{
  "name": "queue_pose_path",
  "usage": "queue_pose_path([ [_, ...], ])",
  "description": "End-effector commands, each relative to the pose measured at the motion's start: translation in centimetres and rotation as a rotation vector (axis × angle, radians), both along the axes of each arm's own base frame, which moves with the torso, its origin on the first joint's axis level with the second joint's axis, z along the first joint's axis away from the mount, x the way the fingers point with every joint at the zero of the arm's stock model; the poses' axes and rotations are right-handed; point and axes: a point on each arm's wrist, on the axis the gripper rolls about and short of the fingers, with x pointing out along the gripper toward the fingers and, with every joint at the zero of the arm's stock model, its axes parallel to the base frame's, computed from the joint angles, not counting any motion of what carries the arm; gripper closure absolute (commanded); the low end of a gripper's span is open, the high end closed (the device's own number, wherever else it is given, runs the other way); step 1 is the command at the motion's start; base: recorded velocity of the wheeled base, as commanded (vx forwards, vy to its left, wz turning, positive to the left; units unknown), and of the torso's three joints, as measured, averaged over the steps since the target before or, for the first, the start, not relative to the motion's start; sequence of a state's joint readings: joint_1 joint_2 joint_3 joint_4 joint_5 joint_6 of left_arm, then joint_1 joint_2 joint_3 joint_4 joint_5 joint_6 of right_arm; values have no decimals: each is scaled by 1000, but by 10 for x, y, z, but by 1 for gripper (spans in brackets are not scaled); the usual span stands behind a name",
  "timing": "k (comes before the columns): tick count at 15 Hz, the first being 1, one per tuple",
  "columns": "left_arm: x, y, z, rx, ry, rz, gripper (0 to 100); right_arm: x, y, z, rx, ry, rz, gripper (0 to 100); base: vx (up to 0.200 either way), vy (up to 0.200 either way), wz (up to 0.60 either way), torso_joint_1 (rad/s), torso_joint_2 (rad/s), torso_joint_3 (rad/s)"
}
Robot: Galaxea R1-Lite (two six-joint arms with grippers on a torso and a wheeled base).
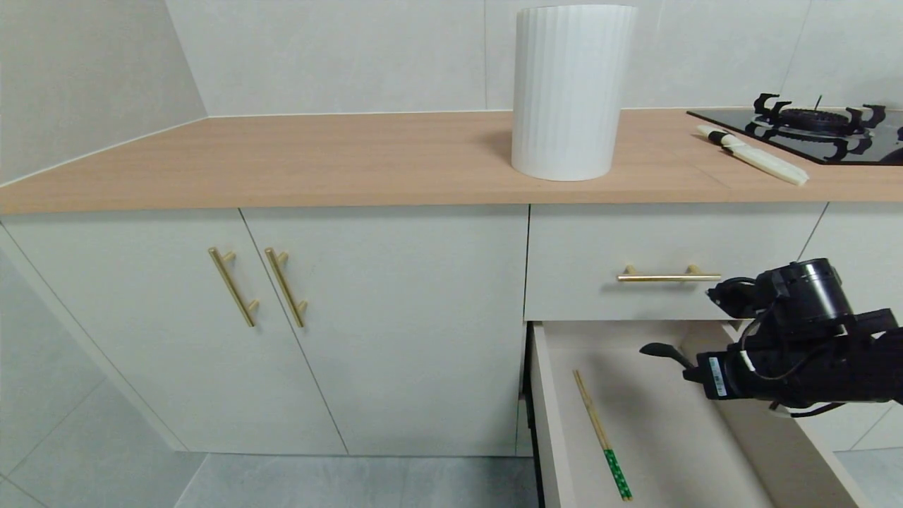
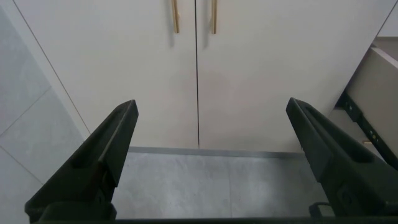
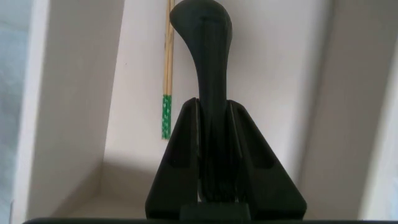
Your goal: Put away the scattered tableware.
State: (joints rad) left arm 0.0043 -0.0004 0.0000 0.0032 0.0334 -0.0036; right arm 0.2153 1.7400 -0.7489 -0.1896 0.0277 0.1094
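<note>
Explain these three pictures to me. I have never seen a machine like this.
This is a two-armed robot in a kitchen. The wide picture comes from a camera on its head; the other two come from cameras on its wrists. The right tool is shut on a black utensil, likely a spoon, above an open drawer where chopsticks lie. The left tool is open, holding nothing, facing cupboard doors. On the counter are a white ribbed container and a rolled white bundle beside the stove.

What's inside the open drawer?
The drawer holds chopsticks. The right end effector, shut on a black spoon, covers part of the drawer's right side.
</note>
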Motion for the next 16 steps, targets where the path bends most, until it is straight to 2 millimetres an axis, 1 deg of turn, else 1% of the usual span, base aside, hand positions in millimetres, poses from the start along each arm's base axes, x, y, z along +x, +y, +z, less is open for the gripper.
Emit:
queue_pose_path([
  [1, 0, 0, 0, 1, 0, 1, 0, 19, 9, -58, -48, 87, -8, 100, 0, 0, 0, 0, 0, 0],
  [3, 0, 0, 0, -1, 0, 1, 0, 27, 13, -91, -85, 83, -30, 100, 0, 0, 0, 0, 0, 0],
  [4, 0, 0, 0, -1, 0, 1, 0, 28, 15, -96, -86, 84, -26, 100, 0, 0, 0, 0, 0, 0],
  [5, 0, 0, 0, -1, 0, 1, 0, 32, 18, -114, -90, 83, -20, 100, 0, 0, 0, 0, 0, 0],
  [8, 0, 0, 0, 1, 0, 1, 0, 36, 19, -137, -127, 109, -42, 100, 0, 0, 0, 0, 0, 0],
  [14, 0, 0, 0, 1, 0, 1, 0, 40, 20, -166, -171, 99, -75, 100, 0, 0, 0, 0, 0, 0],
  [16, 0, 0, 0, 1, 0, 1, 0, 41, 20, -168, -173, 89, -79, 100, 0, 0, 0, 0, 0, 0],
])
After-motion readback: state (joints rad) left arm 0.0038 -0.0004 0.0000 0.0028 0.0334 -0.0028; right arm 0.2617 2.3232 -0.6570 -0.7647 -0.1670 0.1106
